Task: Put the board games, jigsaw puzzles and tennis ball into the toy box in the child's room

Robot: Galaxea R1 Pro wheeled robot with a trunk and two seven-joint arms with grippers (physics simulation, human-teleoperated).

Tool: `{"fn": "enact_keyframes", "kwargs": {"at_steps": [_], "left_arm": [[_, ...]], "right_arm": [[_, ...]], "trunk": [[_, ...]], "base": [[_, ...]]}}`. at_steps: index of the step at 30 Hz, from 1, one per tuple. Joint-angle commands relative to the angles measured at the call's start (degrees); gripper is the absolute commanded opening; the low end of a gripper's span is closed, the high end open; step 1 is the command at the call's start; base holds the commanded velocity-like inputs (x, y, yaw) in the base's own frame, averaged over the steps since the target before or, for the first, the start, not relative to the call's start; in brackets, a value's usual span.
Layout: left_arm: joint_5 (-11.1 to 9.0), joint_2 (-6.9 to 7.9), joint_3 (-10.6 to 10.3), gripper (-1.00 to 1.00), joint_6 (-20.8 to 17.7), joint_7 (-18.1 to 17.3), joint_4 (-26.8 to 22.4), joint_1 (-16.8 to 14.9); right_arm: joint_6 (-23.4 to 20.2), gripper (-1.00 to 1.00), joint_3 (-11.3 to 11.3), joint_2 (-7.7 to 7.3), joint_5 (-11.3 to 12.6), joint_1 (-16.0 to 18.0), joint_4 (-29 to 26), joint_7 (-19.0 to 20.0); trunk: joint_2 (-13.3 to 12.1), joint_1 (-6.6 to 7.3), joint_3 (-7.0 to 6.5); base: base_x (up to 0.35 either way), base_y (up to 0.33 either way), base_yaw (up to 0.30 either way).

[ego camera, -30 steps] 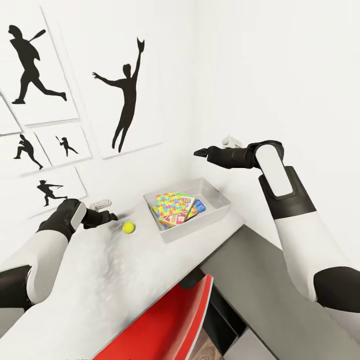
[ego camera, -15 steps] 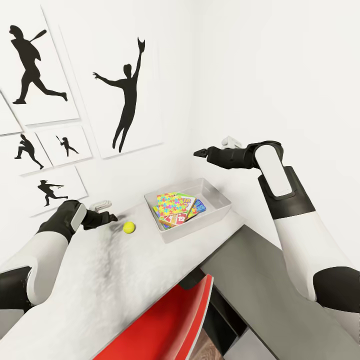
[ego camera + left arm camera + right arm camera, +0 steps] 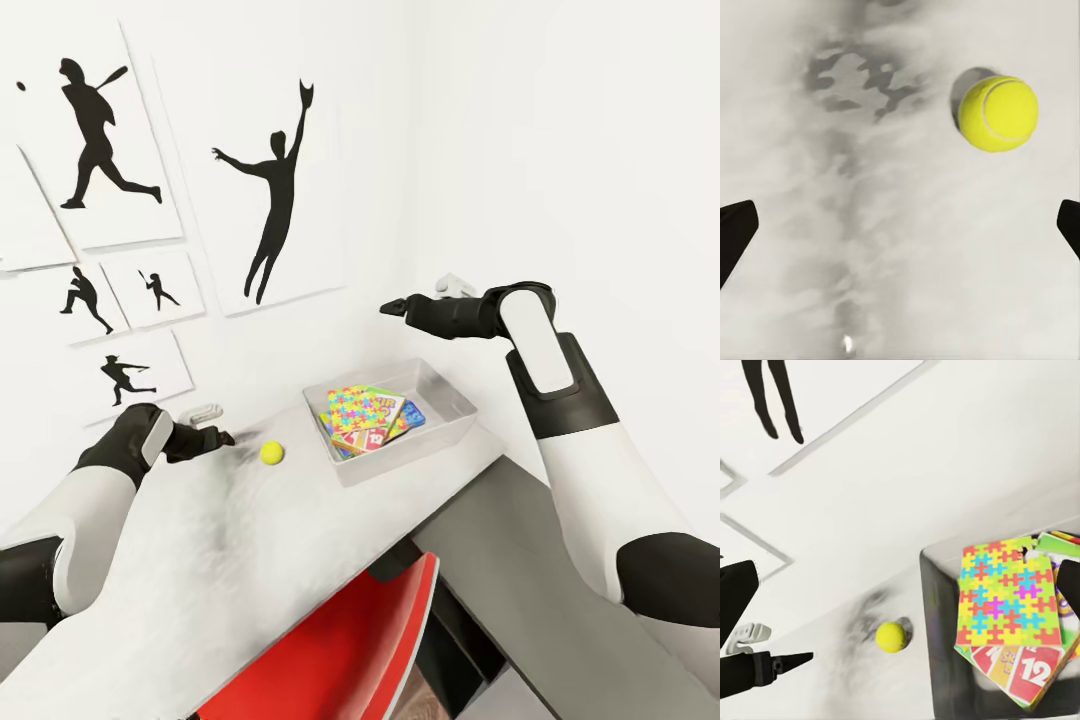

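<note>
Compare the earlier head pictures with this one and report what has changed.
Mostly the camera turned: wall pictures, toy box and tennis ball all slid right together. The ball still lies on the table just ahead of the left claw, ungrasped. The right claw still hovers above the box. Games and puzzle remain inside it. Nothing was gripped or released.

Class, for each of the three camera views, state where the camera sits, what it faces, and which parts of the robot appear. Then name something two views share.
Head view: high on the robot, looking down over the table; both arms, left tool, right tool.
Left wrist view: on the left arm, facing the tabletop; dark fingertips at the edges.
Right wrist view: on the raised right arm, above the toy box.
Shared: the tennis ball lies in all three.
</note>
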State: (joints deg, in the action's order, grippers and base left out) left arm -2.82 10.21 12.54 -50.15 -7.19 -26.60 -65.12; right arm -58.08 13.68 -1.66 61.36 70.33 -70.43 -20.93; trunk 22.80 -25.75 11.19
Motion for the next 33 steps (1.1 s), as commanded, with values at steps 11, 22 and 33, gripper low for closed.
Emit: {"fn": "enact_keyframes", "kwargs": {"at_steps": [11,22,33], "left_arm": [[-0.3,-0.10,0.2,1.00,-0.2,0.1,0.0,0.1],[-0.3,-0.18,0.1,1.00,-0.2,0.1,0.0,0.1],[-0.3,-0.12,0.2,1.00,-0.2,0.0,0.0,0.6]], "right_arm": [[0.0,1.00,0.1,0.42,0.6,0.1,-0.1,-0.8],[-0.1,1.00,0.0,0.63,0.6,0.1,0.0,-0.8],[-0.1,1.00,0.0,0.61,0.6,0.1,-0.1,-0.8]], "trunk": [[0.1,-0.04,-0.03],[0.1,-0.04,-0.24],[0.1,-0.04,-0.24]], "base": [[0.000,0.000,0.040],[0.000,0.000,0.066],[0.000,0.000,0.000]]}}
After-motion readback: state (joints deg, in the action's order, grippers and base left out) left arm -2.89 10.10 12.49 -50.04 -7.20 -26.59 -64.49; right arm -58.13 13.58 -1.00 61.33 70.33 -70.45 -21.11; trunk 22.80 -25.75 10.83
